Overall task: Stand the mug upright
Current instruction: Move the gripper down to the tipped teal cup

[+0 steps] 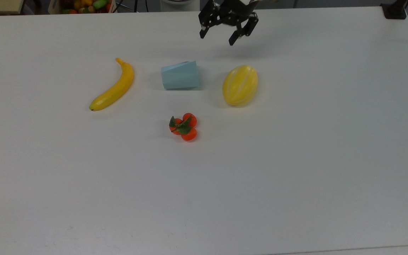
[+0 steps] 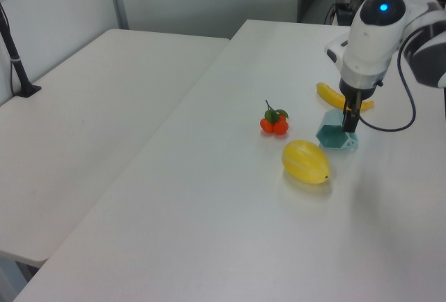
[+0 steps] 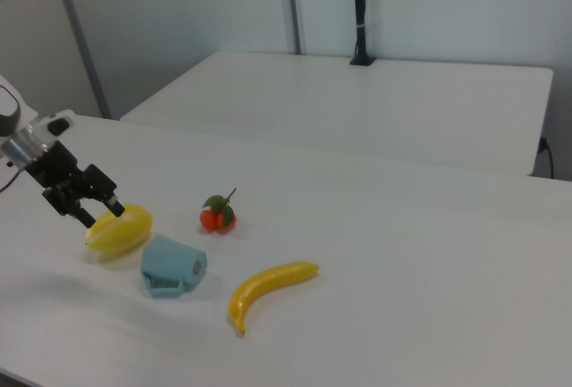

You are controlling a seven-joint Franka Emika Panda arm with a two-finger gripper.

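The mug (image 1: 180,75) is pale blue-grey and faceted. It lies on its side on the white table, between a banana and a melon, with its wider rim turned toward the melon. Its hexagonal mouth (image 2: 333,135) faces the camera in the left view, and it also appears in the right view as the mug (image 3: 172,266). My gripper (image 1: 216,39) hangs open and empty above the table, farther back than the gap between mug and melon. In the left view the gripper (image 2: 350,118) overlaps the mug's upper edge. In the right view the gripper (image 3: 101,214) sits just beside the melon.
A yellow banana (image 1: 113,86) lies to the top view's left of the mug. A yellow melon (image 1: 240,85) lies to its right. A cluster of small red tomatoes with leaves sits nearer the front. A second table (image 2: 83,121) adjoins.
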